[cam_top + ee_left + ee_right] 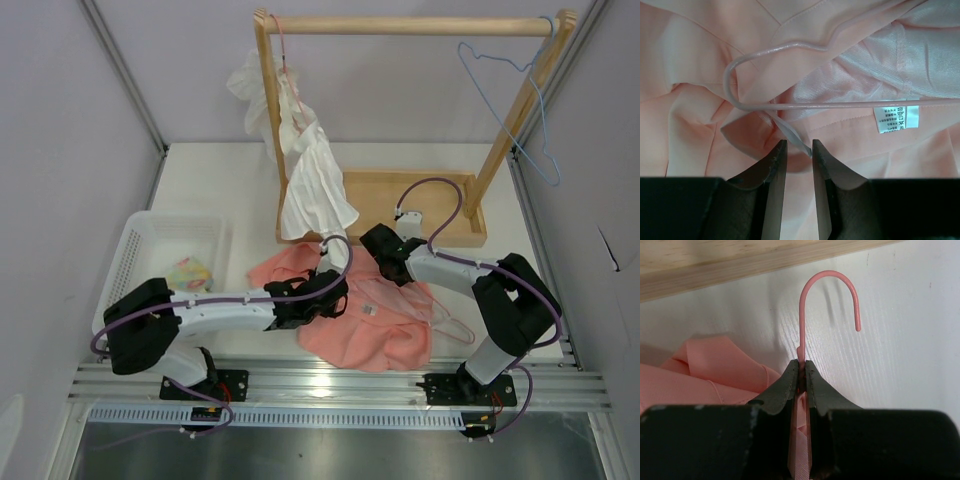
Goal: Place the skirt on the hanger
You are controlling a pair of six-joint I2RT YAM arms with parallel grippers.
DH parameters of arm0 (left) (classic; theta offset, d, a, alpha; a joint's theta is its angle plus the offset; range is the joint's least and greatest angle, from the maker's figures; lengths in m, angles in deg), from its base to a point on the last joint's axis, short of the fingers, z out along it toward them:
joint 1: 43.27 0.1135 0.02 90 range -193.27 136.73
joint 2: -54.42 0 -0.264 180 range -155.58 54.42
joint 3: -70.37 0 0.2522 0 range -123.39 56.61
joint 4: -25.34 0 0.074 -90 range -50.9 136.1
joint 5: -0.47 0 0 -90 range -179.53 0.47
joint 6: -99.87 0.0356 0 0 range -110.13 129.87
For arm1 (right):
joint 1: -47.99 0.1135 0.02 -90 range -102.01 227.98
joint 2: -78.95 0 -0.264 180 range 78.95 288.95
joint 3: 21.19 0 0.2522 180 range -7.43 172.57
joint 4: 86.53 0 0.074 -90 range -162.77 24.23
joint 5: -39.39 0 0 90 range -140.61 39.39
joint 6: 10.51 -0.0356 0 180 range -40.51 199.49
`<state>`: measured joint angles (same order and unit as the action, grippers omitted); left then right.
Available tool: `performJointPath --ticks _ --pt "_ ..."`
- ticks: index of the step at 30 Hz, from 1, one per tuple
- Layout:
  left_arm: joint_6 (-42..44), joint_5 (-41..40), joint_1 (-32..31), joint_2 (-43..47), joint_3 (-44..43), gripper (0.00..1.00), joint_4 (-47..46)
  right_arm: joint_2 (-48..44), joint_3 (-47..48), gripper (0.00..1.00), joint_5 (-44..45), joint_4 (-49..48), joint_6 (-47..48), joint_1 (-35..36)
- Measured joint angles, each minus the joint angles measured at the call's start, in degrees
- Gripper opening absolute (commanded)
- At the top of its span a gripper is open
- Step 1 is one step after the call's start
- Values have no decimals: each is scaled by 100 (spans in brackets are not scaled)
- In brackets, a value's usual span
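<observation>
1. Top external view is showing the salmon-pink pleated fabric skirt (385, 335) lying crumpled on the white table (230, 190). It is sitting at the near edge between the two arms, just in front of the shallow wooden base tray (400, 195).
2. The thin pink wire hanger (452, 322) is lying across the skirt, with one wire corner poking out past the fabric's right side.
3. The right gripper (372, 240) is pinching the hanger's neck (801, 315) just under the hook. In the right wrist view its tips (801, 362) are pressing together on the wire. The hook is curving over bare table near the tray's edge, and a fold of the skirt (705, 365) is lying to the left.
4. The left gripper (338, 295) is reaching over the skirt's upper left part. In the left wrist view its tips (799, 150) are standing slightly apart. A pale ribbon strip (785, 130) is running into the gap, and whether it is touching either finger cannot be told.
5. That view is also showing the hanger's rounded shoulder end (785, 46) lying on the pink fabric (690, 60). A white care label (897, 119) is sitting just below the straight bar.
6. A white ruffled garment (310, 170) is hanging at the left end of the wooden rail (400, 25), and a light-blue wire hanger (510, 90) at the right end.
7. A white plastic basket (150, 235) on the left is holding a small yellow-and-blue patterned cloth (190, 272).
</observation>
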<state>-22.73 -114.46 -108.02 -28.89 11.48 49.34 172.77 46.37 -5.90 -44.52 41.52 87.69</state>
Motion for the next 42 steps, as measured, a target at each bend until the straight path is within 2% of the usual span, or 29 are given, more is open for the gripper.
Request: performJointPath --ticks 19,30,35,42 --pt "-33 -98 -50 -308 -164 30 -15 0 2 0 0 4 4 -2" --pt "-22 -201 -66 -485 -282 18 -20 0 2 0 0 4 4 -2" --pt "-22 -258 -66 -520 -302 1 -22 0 2 0 0 7 2 -2" --pt "70 -63 -33 -476 -254 0 -247 -22 2 0 2 24 4 -4"
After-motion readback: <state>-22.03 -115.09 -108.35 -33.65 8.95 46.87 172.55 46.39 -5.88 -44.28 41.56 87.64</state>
